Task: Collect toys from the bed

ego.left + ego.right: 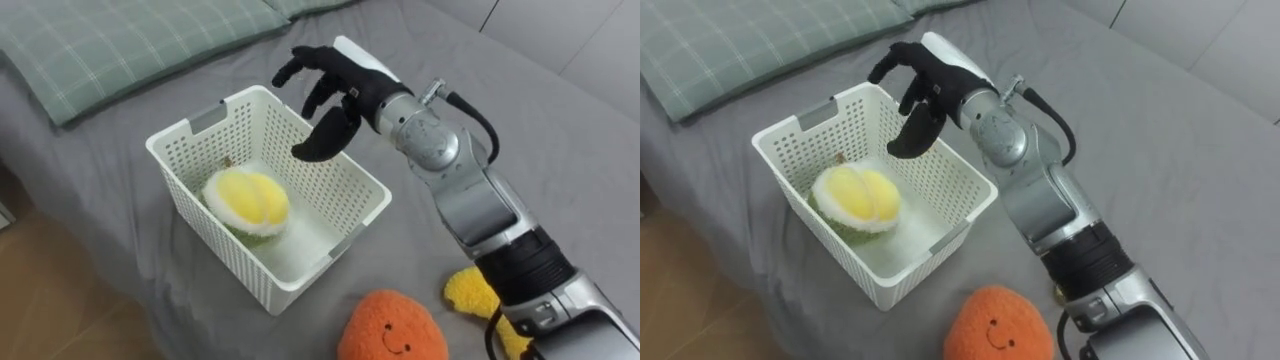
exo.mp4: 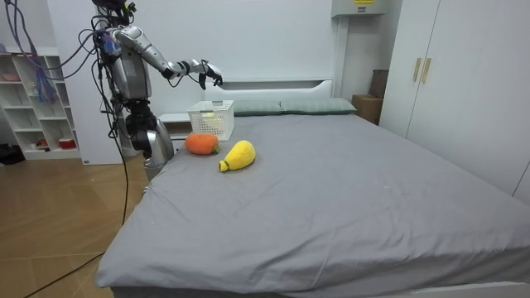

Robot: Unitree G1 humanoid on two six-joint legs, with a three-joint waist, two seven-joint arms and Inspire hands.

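Left eye view: basket (image 1: 341, 187) is rigid white plastic, rectangular, with walls perforated by small holes and slot handles in the short ends. It sits on the bed (image 1: 560, 150) near the side edge, toward the head end. The bed cover is smooth grey fabric.

In the basket is one round plush toy (image 1: 247, 200), fuzzy yellow on top and pale green underneath. It lies in the half nearer the bed's side edge.

Still out on the cover:
- Orange plush (image 1: 392, 325): rounded, fleecy, stitched smiling face. It lies near the basket's near corner, not touching it.
- Yellow plush (image 1: 468, 291): just beside the orange one, partly hidden by the right forearm. It looks elongated in the room view.

Pale green checked pillow (image 1: 110, 45) lies at the head end, beyond the basket.

Right hand (image 1: 335, 85) is black and palm-down over the basket's far rim. Its fingers are spread and loosely bent, with the thumb hanging above the basket. It holds nothing; it doesn't touch the rim.

Room view: robot stands upright on the wood floor at the bed's side edge, right arm stretched over the basket. A white shelf unit (image 2: 33, 99) is behind it, and a white wardrobe (image 2: 464, 83) is at the room view's right.
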